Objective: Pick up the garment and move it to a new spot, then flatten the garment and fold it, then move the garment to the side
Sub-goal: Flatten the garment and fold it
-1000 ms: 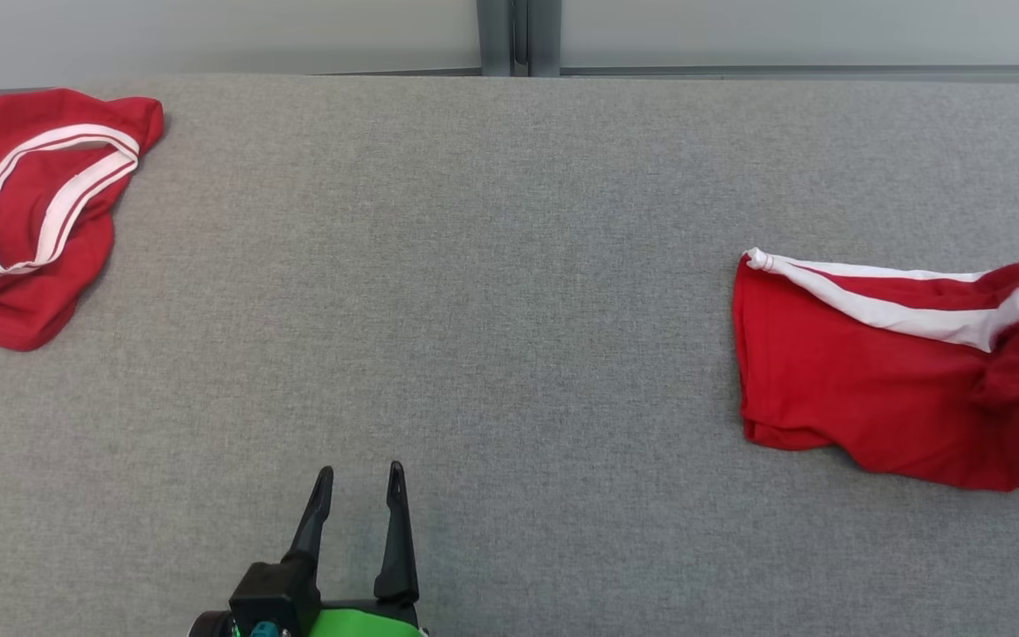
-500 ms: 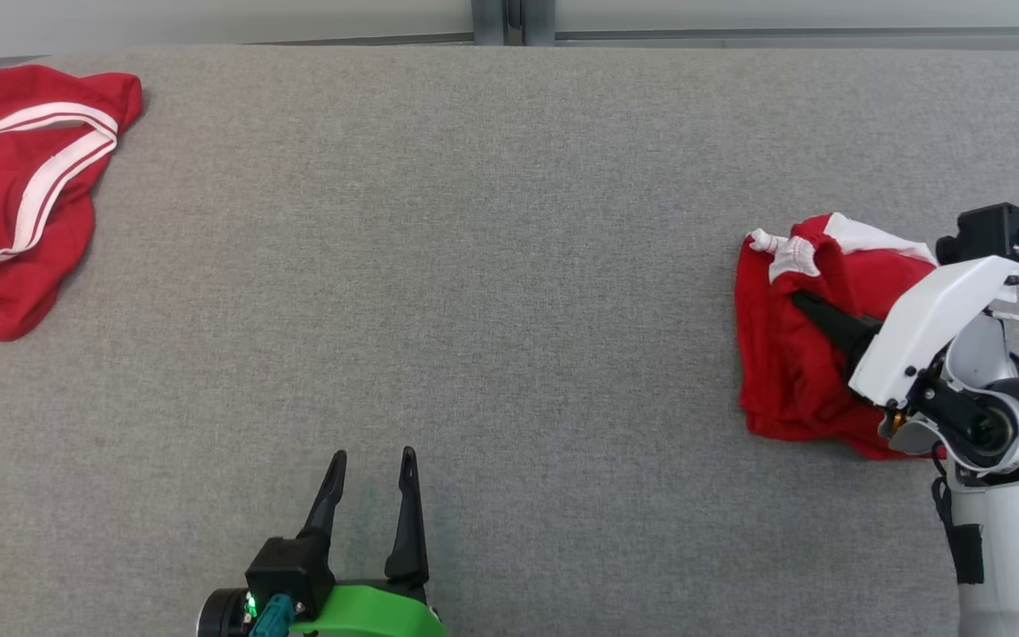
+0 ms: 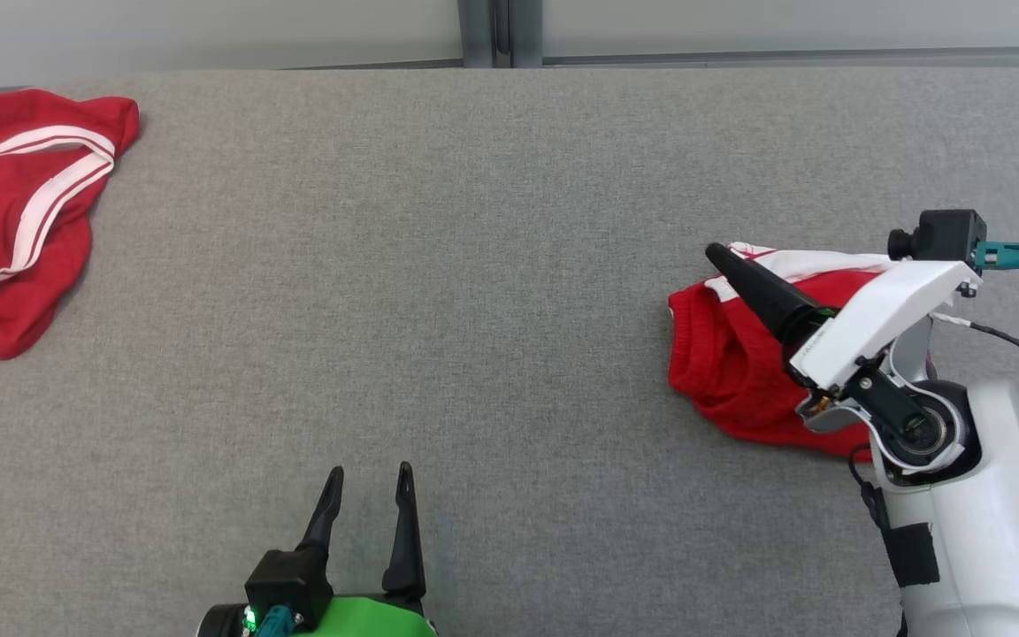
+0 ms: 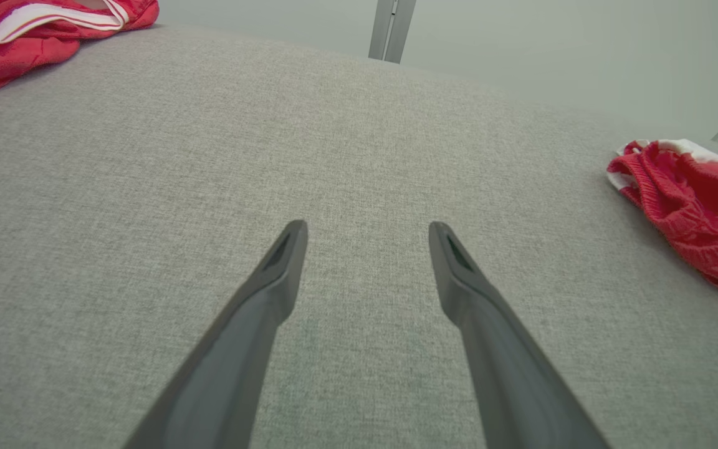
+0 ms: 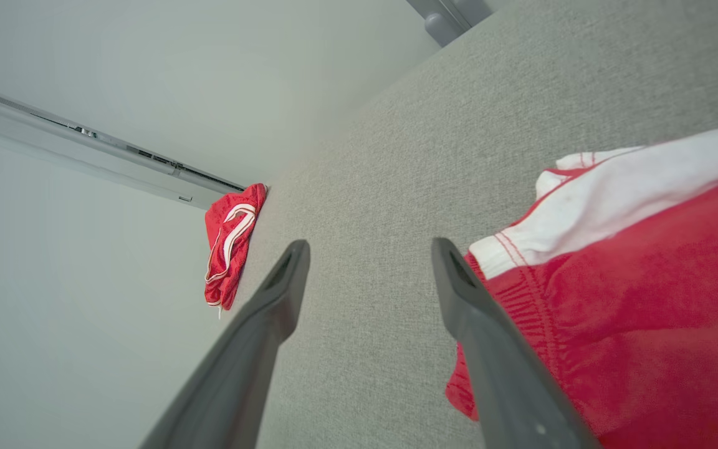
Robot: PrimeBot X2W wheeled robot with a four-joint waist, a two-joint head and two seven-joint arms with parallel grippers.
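Note:
The garment, red with a white band, lies bunched on the grey table at the right; it is also in the left wrist view and the right wrist view. My right gripper hovers over its left edge, pointing up-left. Its jaws are open and nothing sits between them; one finger crosses in front of the cloth's elastic hem. My left gripper rests open near the table's front edge, far from the garment, with only bare cloth surface between its fingers.
A second red garment with a white-trimmed opening lies at the table's far left corner. The grey fabric tabletop stretches between the two garments. A wall with a grey post runs behind the table's back edge.
My right arm came into view with its gripper shut on the garment, dragged the cloth a little leftward and bunched it, then opened and let go. The head camera shifted slightly.

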